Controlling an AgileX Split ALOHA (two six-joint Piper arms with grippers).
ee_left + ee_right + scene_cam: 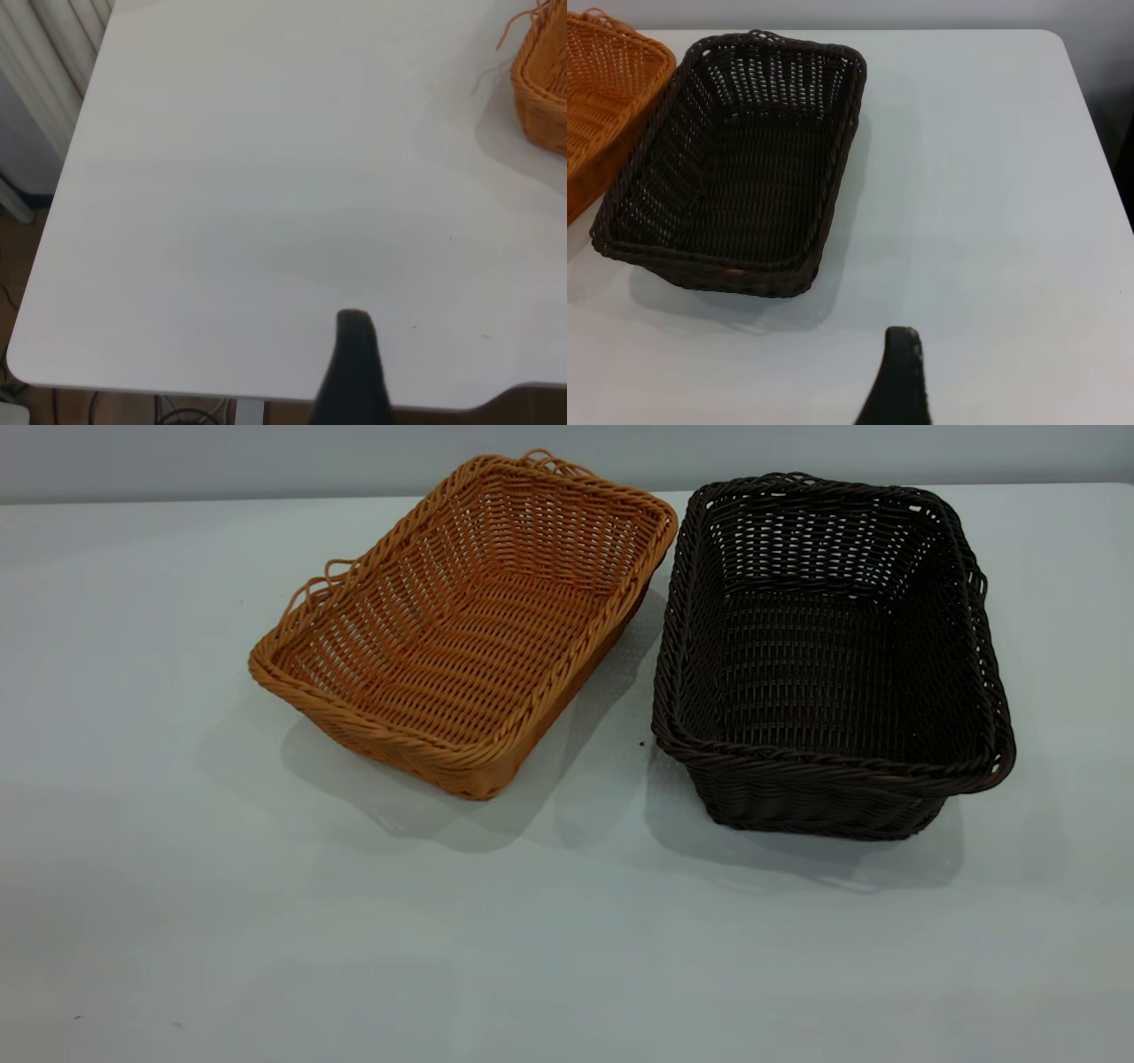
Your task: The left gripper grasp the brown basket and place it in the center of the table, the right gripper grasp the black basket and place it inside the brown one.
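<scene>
The brown basket [465, 624] sits on the table [266, 939] left of centre, turned at an angle, with a corner of it in the left wrist view [545, 88]. The black basket [828, 660] stands right beside it on the right and shows whole in the right wrist view [735, 168]. Both baskets are empty. Neither gripper shows in the exterior view. Only a dark tip of my left gripper [354, 372] shows, above bare table near its edge, far from the brown basket. A dark tip of my right gripper [899, 376] hovers over bare table, apart from the black basket.
The table's edge and rounded corners show in the left wrist view [53, 221], with floor and cables below. The right wrist view shows the table's far corner [1059, 44]. A grey wall [266, 456] runs behind the table.
</scene>
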